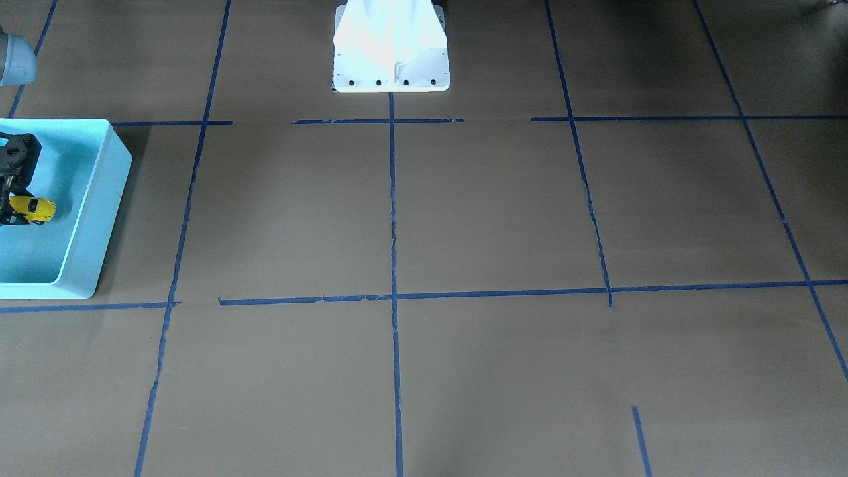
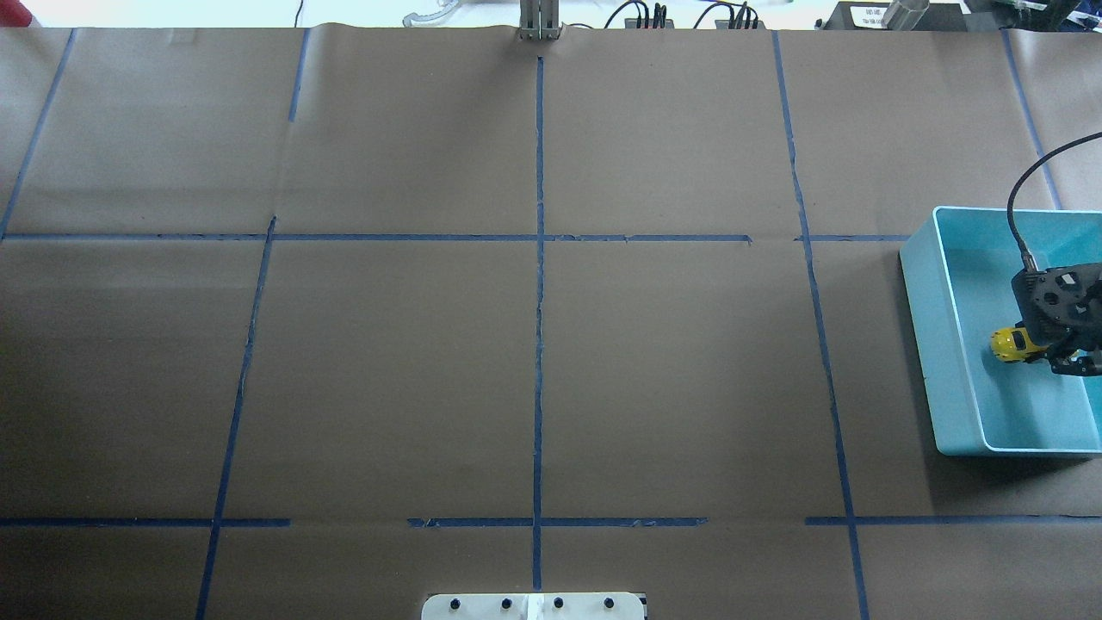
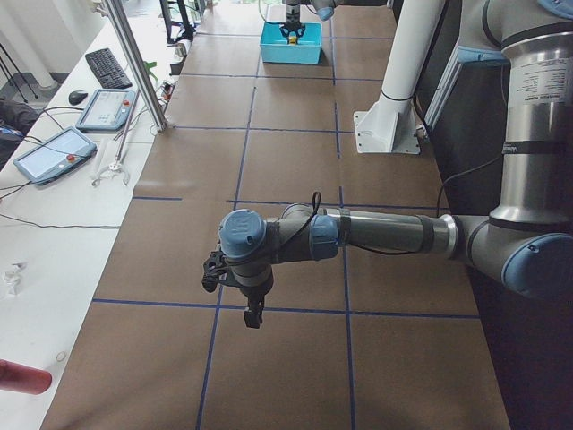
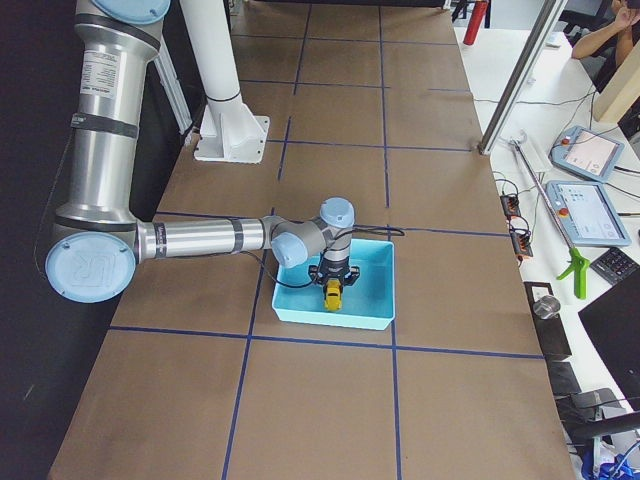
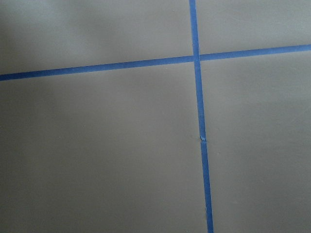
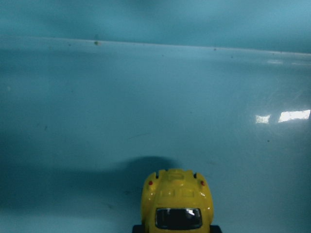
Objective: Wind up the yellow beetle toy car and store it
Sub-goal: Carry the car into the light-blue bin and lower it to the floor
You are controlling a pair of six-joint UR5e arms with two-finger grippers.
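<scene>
1. The table (image 2: 387,370), covered in brown paper and marked off with blue tape lines (image 2: 539,344), fills every wide view.
2. The left arm (image 3: 376,233) stretches across the lower middle of the left side view, well apart from the task. Its wrist camera sees only paper and crossed tape.
3. The right arm (image 4: 200,238) reaches from the left of the right side view down into the bin at the frame's centre.
4. The blue bin (image 2: 938,344) sits at the right edge of the overhead view, and at the left edge of the front view.
5. The left gripper (image 3: 253,315) hangs over bare paper. It shows only in that side view, so I cannot tell whether it is open or closed.
6. The right gripper (image 2: 1063,355) is inside the bin. It appears clamped on the sides of the car, though the fingertips are partly hidden.
7. The yellow toy car (image 2: 1011,344) is within the bin walls, tail pointing out from the gripper. In the right wrist view it lies at the bottom centre, its shadow on the bin floor just beyond it, so it seems held slightly above the floor.
8. Judged step: storing, at the point of letting go. Whether it has been wound cannot be seen.
9. The next move probably calls for setting the wheels down, spreading the fingers, then rising straight up clear of the walls.
</scene>
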